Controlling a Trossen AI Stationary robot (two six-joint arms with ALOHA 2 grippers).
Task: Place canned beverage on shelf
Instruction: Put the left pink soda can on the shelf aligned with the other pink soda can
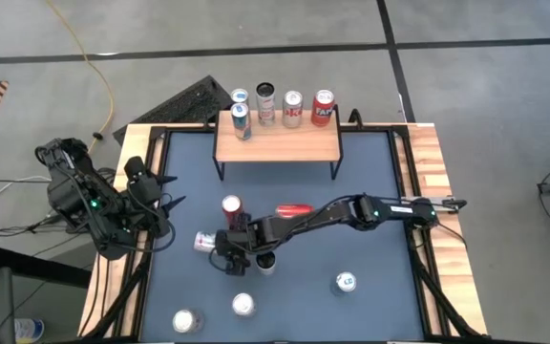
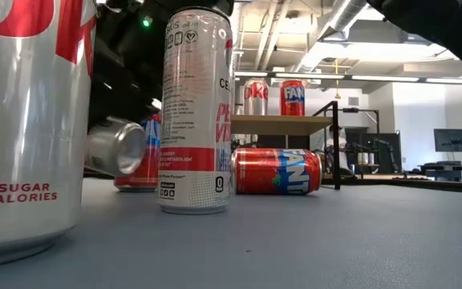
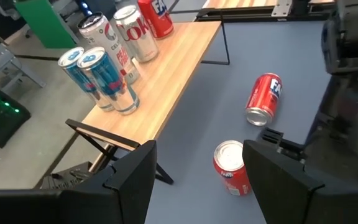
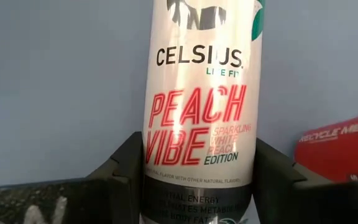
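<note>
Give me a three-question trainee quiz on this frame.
1. How many cans stand on the shelf?
2. True or false: the Fanta can off the shelf lies on its side.
3. Which gripper is at the Celsius can: A left, B right?
Key: 1 five; 2 true; 3 B, the right gripper. The left gripper hangs open by the left edge of the table.

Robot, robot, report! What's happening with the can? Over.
Right gripper clamped on Celsius can, mid-table. Left gripper open, parked at left edge. Shelf front bare. Tipped Fanta can lies between.
</note>
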